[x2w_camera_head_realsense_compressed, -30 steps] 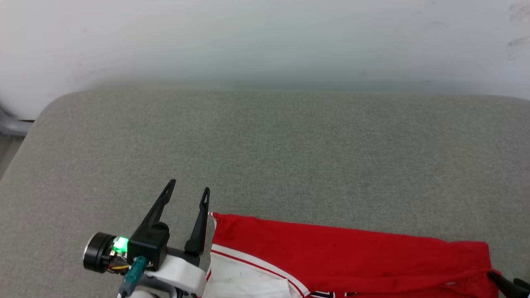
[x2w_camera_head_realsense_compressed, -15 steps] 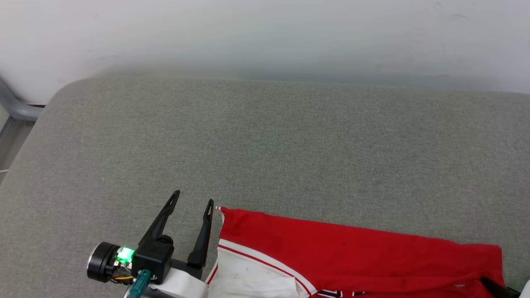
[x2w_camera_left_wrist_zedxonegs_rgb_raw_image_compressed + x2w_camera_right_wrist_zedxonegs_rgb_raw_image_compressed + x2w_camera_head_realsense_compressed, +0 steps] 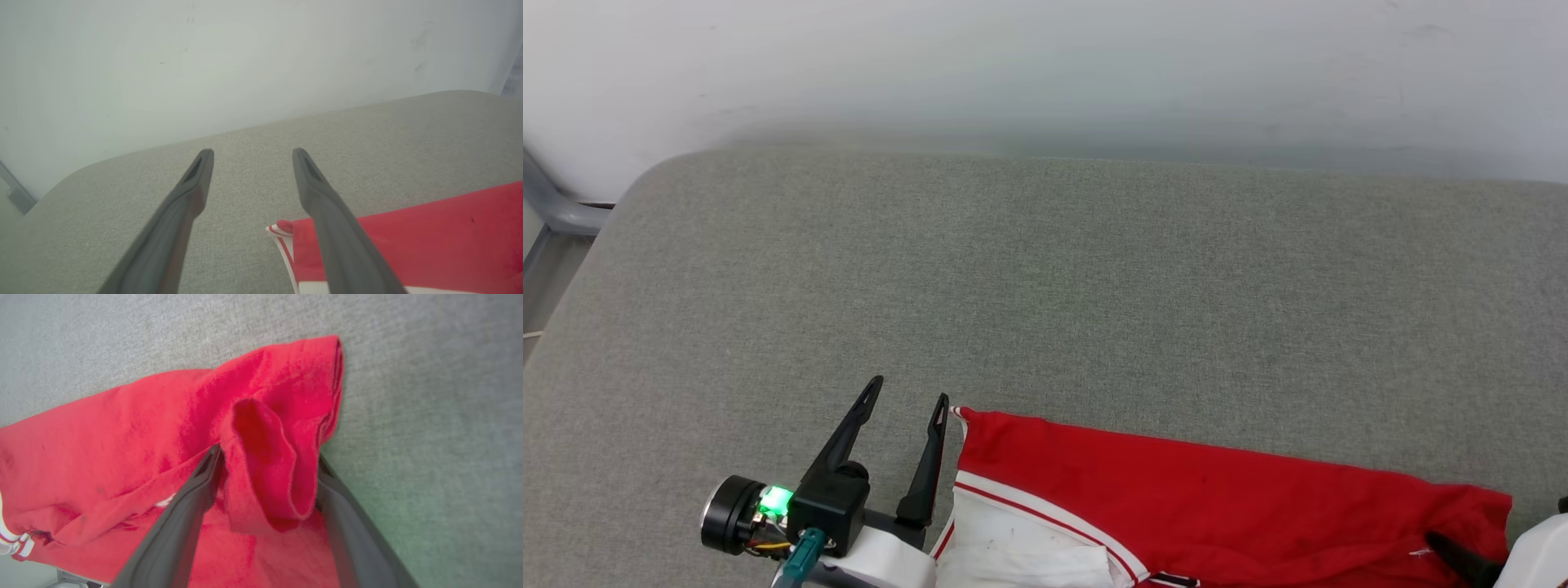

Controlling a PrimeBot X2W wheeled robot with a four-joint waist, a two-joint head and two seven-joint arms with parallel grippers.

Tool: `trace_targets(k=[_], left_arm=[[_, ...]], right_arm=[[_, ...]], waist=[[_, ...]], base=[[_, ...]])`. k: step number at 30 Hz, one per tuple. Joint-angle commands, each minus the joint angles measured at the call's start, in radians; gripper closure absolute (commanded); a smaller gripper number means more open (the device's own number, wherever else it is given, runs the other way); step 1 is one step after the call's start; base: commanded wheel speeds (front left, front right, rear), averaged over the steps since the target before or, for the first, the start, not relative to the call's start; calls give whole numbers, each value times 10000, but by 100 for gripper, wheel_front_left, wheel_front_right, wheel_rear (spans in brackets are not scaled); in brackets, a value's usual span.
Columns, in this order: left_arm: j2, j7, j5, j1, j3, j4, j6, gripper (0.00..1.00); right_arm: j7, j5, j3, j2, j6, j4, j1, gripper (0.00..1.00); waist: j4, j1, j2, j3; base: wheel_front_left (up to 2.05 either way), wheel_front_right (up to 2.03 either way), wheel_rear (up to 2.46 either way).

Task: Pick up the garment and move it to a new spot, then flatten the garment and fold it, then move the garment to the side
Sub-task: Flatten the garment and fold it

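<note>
The garment, red with a white sleeve and striped trim, lies along the near edge of the grey cushioned surface. My left gripper stands open just left of the garment's left corner, nothing between its fingers. In the left wrist view the left gripper has its right finger over the red corner. My right gripper is at the garment's right end with its jaws wide apart. A raised fold of red cloth stands between them. One of its dark fingers rests on the cloth.
A white wall rises right behind the cushion's far edge. A grey metal rail shows past the rounded far-left corner. The cushion's grey fabric stretches bare from the garment to the wall.
The camera has shifted, so the whole picture sits a little differently. My right gripper has moved left onto the garment's right end, and its white body now shows. The left gripper stays beside the corner.
</note>
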Motion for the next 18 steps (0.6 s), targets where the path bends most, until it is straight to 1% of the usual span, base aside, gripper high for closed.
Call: trace_targets(k=[1,4,5,6,7,10,13,18], left_arm=[[-49,-47,71,151,62,47,-84,0],[-163,-47,154,169,192,105,-186,0],[-186,-47,190,185,233,122,-199,0],[-204,-47,199,194,284,135,-245,0],[-229,-47,223,202,322,147,-276,0],[-303,-47,280,222,425,196,-364,0],[-372,-48,354,245,525,231,-449,0],[-483,-48,433,319,666,297,-585,0]], right_arm=[[66,106,383,398,33,232,53,0],[-6,195,620,351,33,343,22,0],[-52,222,701,349,33,397,11,27],[-73,233,775,332,33,442,-7,77],[-173,256,846,306,33,475,-35,100],[-344,361,980,228,28,593,-88,100],[-696,444,906,-39,11,728,-133,100],[-1178,517,703,-698,2,1032,-180,100]], waist=[[8,1,-1,-23],[6,1,-1,-40],[0,1,-1,-41],[-5,1,-1,-33],[-7,1,-1,-30],[-22,1,-1,-38],[-54,1,-1,-63],[-119,1,-1,-170]], base=[[0,0,0],[0,0,0],[0,0,0],[0,0,0],[0,0,0],[0,0,0],[0,0,0],[0,0,0]])
